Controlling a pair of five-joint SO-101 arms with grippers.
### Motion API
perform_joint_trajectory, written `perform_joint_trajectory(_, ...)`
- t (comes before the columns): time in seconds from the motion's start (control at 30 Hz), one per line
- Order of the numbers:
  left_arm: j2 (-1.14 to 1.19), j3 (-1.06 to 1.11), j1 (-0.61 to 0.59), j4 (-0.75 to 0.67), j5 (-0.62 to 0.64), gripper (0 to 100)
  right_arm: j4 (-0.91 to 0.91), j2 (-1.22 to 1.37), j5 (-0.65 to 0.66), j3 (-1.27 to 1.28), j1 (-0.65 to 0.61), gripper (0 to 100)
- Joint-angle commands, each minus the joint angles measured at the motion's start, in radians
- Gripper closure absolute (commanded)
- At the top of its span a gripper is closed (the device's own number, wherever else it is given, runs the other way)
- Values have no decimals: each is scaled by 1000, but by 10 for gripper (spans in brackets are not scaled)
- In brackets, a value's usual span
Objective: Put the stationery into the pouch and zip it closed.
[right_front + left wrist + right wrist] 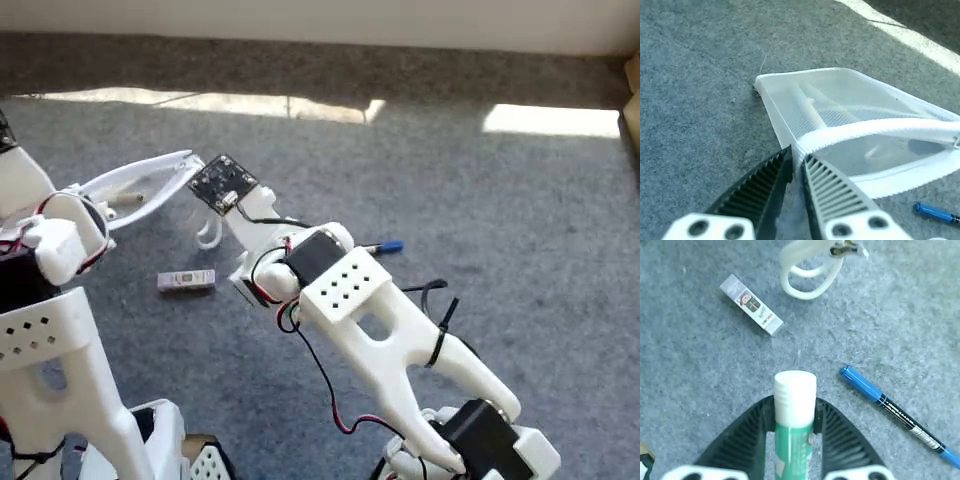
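Note:
The white mesh pouch (pixel 850 115) lies on the grey carpet with its mouth open, and a pale stick-shaped thing (pixel 811 109) shows through the mesh. My left gripper (pixel 796 159) is shut on the pouch's woven rim. My right gripper (pixel 795 406) is shut on a glue stick (pixel 795 390) with a white cap and green body, held just above the carpet. Beyond the glue stick lie a small boxed eraser (pixel 751 304) and a blue pen (pixel 895 412). In the high view the pouch (pixel 150 180) sits at the left, the eraser (pixel 186 281) nearer, the pen (pixel 388 247) right of the right arm (pixel 340 290).
The pouch's white loop and zip pull (pixel 810 270) lie on the carpet just past the eraser. A sunlit strip (pixel 550 120) crosses the far carpet. Open carpet stretches to the right of the pen.

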Motion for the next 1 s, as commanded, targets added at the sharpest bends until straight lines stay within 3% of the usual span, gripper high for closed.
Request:
perform_joint_trajectory(0.0,-4,-12,77,-15,-12,993,12,-111,-17,-28,1,993)
perform_joint_trajectory(0.33,-4,-157,217,98,-17,993,-248,-420,-17,259,2,993)
perform_joint_trajectory(0.6,-4,-200,292,107,-17,993,-426,-697,-17,458,2,993)
perform_joint_trajectory(0.97,2,-194,297,103,-17,993,-636,-990,-17,627,2,993)
